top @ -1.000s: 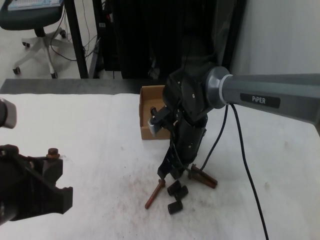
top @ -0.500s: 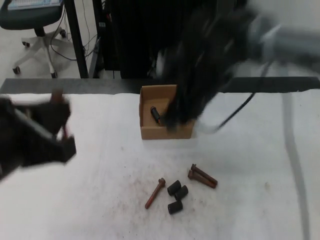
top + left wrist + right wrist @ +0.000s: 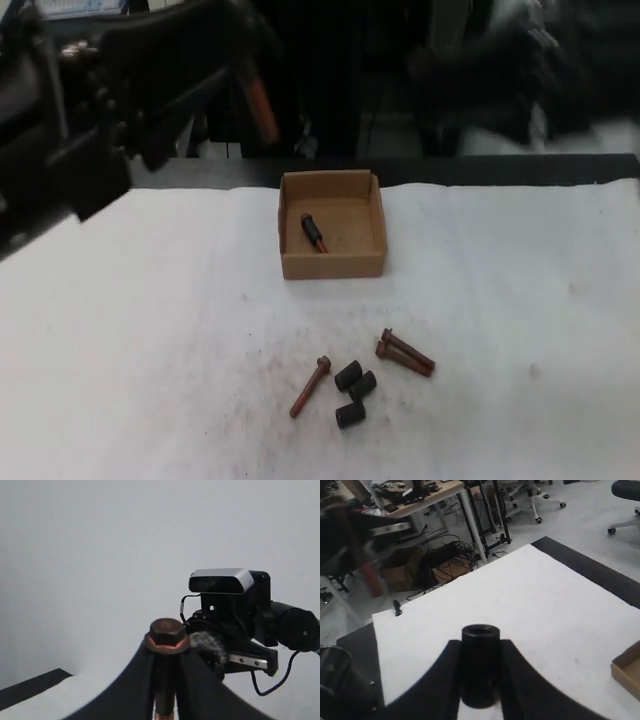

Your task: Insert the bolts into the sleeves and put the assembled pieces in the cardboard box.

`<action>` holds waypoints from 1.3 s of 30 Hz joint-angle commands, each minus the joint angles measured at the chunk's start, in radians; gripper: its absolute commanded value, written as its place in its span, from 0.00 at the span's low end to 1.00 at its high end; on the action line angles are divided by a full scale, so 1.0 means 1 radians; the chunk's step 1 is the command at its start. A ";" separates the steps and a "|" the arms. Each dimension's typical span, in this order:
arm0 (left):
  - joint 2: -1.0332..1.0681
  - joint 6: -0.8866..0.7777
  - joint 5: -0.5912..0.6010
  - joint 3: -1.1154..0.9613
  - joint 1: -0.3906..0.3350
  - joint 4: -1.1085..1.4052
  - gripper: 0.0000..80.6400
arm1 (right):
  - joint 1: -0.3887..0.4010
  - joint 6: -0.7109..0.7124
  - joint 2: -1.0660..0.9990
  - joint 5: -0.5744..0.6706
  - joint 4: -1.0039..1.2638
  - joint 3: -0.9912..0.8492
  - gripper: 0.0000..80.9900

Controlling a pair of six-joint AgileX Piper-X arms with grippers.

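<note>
My left gripper (image 3: 166, 655) is shut on a copper bolt (image 3: 166, 636), held high off the bench with its hex head between the fingertips. In the high view that bolt (image 3: 258, 105) shows at the top left, under the raised arm. My right gripper (image 3: 480, 652) is shut on a black sleeve (image 3: 480, 666), also well above the white bench. The cardboard box (image 3: 332, 262) holds one assembled piece (image 3: 313, 232). A single bolt (image 3: 310, 387), a pair of bolts (image 3: 405, 353) and three black sleeves (image 3: 355, 390) lie in front of the box.
The white bench cover (image 3: 150, 350) is bare to the left and right of the loose parts. A box corner (image 3: 627, 672) appears in the right wrist view. Desks and office chairs stand in the room behind.
Both arms have lifted away from the bench: the right one rose from the loose sleeves, the left one swung up and back with its bolt. The parts on the table have not moved.
</note>
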State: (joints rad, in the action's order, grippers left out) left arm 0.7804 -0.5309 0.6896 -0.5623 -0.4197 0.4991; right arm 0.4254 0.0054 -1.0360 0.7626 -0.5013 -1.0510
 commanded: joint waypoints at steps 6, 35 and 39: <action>0.182 -0.134 0.222 -0.101 -0.005 0.146 0.00 | 0.083 -0.167 0.229 0.028 0.409 0.371 0.01; 0.210 0.172 0.226 -0.127 -0.109 -0.039 0.00 | 0.230 -0.455 0.036 -0.083 0.932 0.517 0.01; 0.210 0.172 0.202 -0.124 -0.109 -0.047 0.00 | 0.230 -0.455 0.036 -0.072 0.932 0.517 0.01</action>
State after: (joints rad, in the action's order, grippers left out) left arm 0.9920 -0.3605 0.9108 -0.6817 -0.5231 0.4492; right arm 0.6538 -0.4427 -1.0015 0.6770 0.4119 -0.5309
